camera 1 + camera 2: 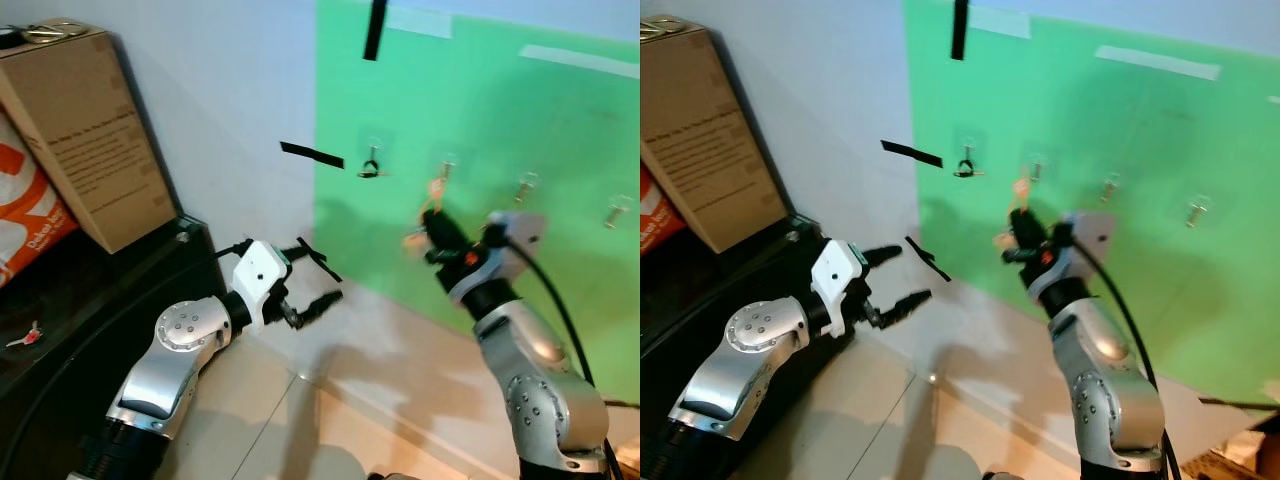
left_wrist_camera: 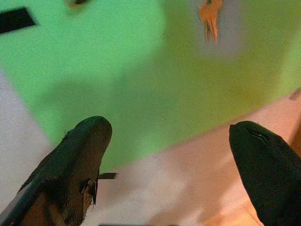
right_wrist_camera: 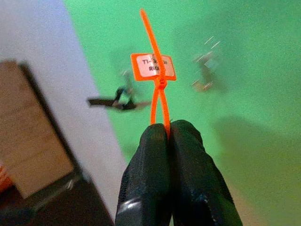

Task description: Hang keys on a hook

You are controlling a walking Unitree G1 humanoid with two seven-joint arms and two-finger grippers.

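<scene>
Over on the left, a cardboard box is leaning on the dark tabletop, with something metallic sitting on its top edge that's cut off by the frame, so no telling what it is. An orange-and-white bag is peeking out beside it, mostly cropped. A small red-tagged key is lying on the tabletop too.

Up against the green board, the right hand is pinching its fingers together on an orange zip-tie loop with a tag; the tag text is too blurry to read, and the keys themselves are hiding behind the fingers. It's sitting just below the second hook in a row of four. The first hook is already carrying something dark, hard to make out.

The left hand is hovering lower with its fingers spread wide, gripping nothing.
</scene>
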